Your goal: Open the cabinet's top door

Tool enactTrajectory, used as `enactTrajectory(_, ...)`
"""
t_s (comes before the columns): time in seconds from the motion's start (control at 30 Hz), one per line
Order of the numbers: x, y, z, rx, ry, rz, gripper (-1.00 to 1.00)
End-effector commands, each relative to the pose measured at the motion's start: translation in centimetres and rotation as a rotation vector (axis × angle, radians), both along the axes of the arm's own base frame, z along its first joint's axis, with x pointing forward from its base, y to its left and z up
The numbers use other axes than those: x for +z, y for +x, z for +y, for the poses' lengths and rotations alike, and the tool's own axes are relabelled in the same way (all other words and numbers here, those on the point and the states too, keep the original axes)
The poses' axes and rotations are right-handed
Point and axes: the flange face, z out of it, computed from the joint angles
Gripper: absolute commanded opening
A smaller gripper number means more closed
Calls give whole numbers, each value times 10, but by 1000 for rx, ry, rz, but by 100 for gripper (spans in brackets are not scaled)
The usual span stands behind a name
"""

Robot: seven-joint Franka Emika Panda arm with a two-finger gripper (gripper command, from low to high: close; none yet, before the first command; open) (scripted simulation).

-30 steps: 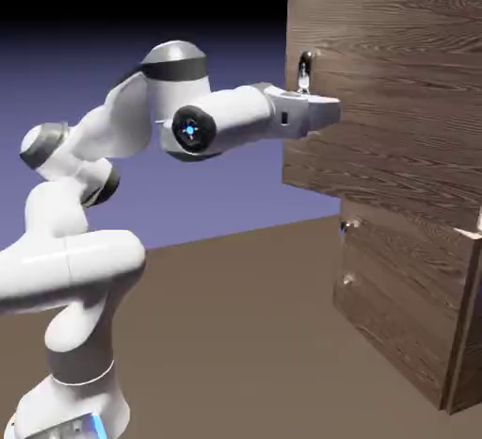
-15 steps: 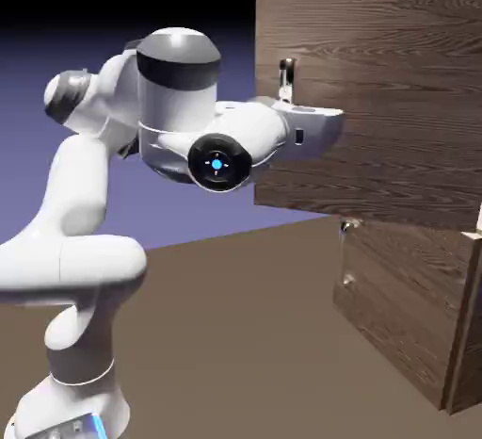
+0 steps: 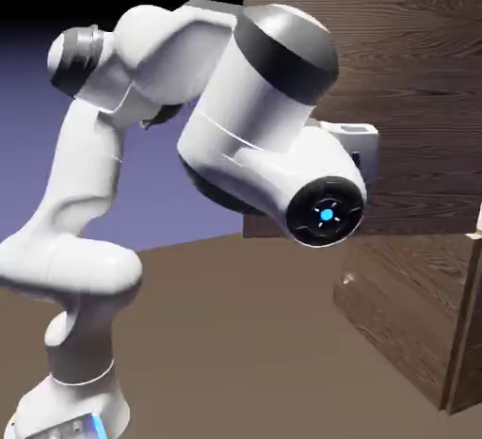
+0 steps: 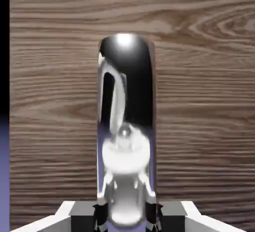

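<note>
The top door point(image 3: 414, 98) of the cabinet point(image 3: 405, 315) had swung steadily outward over the last second: its free left edge, which a second earlier stood well to the right in the exterior view, had come further left at the half-second mark and further again by this moment, so that the panel stood well clear of the cabinet's front, above the lower panel point(image 3: 395, 305) at the right side of the surface point(image 3: 235, 333). That suggested the pull was working and the task was well along, though how far the door had yet to travel could not be judged from these pictures. The arm point(image 3: 245, 117) had folded back with it, its bulky forward links having turned toward the camera until they covered the handle and most of the gripper in the exterior view. The hand view supplied what that one hid: the silver bar handle point(image 4: 127, 121) ran up the middle of the picture against the wood grain, and the gripper point(image 4: 127, 216) was clamped narrowly on its lower end, the two grey tips pressed in on either side of it. The exterior view alone showed the door's angle and the arm's posture.
</note>
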Motion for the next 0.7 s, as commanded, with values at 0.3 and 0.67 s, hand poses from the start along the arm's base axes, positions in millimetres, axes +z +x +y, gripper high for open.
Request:
enactTrajectory(0.3, 0, 9, -47, 137, 0, 0, -100)
enactTrajectory(0.67, 0, 23, -89, 265, 0, 0, -100)
